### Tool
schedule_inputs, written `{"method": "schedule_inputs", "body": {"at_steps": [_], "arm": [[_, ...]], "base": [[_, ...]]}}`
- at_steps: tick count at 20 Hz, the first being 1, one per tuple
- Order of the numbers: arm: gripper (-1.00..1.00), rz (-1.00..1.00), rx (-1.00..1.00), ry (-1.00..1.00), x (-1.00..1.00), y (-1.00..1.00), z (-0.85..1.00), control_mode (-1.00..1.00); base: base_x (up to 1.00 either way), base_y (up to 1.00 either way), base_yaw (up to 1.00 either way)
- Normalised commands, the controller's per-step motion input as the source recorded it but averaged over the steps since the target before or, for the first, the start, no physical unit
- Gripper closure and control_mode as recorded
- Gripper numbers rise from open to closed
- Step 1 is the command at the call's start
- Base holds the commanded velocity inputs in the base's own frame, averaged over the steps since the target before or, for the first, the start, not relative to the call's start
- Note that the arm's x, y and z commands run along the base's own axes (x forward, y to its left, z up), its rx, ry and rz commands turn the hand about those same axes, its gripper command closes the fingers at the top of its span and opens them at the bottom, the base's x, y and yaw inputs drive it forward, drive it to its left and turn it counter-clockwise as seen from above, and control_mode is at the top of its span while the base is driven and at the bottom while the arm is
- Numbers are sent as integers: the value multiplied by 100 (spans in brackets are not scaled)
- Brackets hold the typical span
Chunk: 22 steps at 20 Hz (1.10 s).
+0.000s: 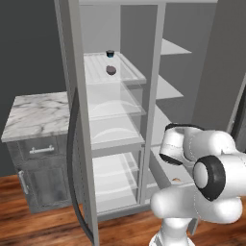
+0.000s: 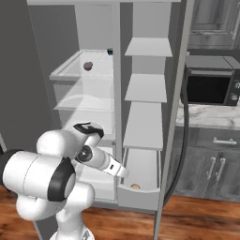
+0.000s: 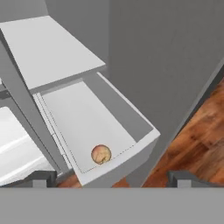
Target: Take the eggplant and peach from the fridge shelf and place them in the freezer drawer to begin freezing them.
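Note:
The dark-purple eggplant (image 1: 111,70) (image 2: 87,65) lies on the ridged top fridge shelf (image 1: 129,73) (image 2: 65,71). The peach (image 3: 101,154) (image 2: 135,186) (image 1: 177,180) rests near the front wall of the pulled-out pale-grey freezer drawer (image 3: 131,114) (image 2: 139,196). My gripper (image 3: 111,178) (image 2: 123,172) hangs above the drawer's front edge, looking down into it. It is open, with nothing between its fingertips (image 3: 40,178).
A small blue cup with a black rim (image 1: 110,53) (image 2: 110,51) stands behind the eggplant. The open fridge door (image 1: 72,120) rises at the left, with a marble counter (image 1: 36,115) beyond it. At the right are a microwave (image 2: 208,89) and dark cabinets (image 2: 215,164).

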Motion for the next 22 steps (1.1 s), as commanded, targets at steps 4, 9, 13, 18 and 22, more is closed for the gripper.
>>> {"method": "schedule_inputs", "body": {"at_steps": [4,9,13,18,22], "arm": [[-100,0,-3,-5,-16,0,41,-100],[-100,0,-14,-4,-24,0,66,-100],[-100,0,-16,0,-16,0,75,-100],[-100,-1,-19,0,-9,0,82,-100],[-100,-4,-22,0,-1,0,97,-100]], "base": [[0,0,0],[0,0,0],[0,0,0],[0,0,0],[0,0,0]]}}
